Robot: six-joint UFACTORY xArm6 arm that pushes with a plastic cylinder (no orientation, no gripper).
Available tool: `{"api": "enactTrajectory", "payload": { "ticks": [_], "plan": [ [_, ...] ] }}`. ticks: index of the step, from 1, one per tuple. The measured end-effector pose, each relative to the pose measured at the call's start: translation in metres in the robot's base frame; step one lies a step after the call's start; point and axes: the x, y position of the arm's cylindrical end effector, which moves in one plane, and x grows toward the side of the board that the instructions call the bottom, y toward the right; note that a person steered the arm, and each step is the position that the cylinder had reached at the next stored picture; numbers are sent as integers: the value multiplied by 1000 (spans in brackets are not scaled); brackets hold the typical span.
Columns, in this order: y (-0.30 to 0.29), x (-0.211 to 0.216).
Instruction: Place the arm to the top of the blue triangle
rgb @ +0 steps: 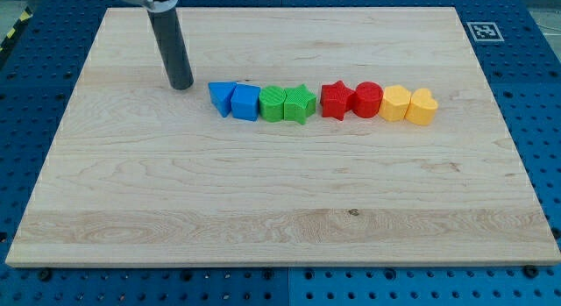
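The blue triangle [221,96] lies at the left end of a row of blocks in the middle of the wooden board [263,192]. Touching its right side is a second blue block [246,103]. My tip [181,85] rests on the board just left of the blue triangle and slightly higher in the view, a small gap apart from it. The dark rod rises from the tip toward the view's top left.
The row runs on to the right: a green round block [273,104], a green star [300,103], a red star [337,100], a red round block [367,100], a yellow block [396,103], a yellow heart [422,106]. A marker tag [483,31] sits at the board's top right corner.
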Motion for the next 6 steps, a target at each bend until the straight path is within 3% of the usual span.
{"api": "enactTrajectory", "payload": {
  "ticks": [2, 4, 6],
  "plan": [
    [7, 6],
    [31, -27],
    [47, 7]
  ]
}}
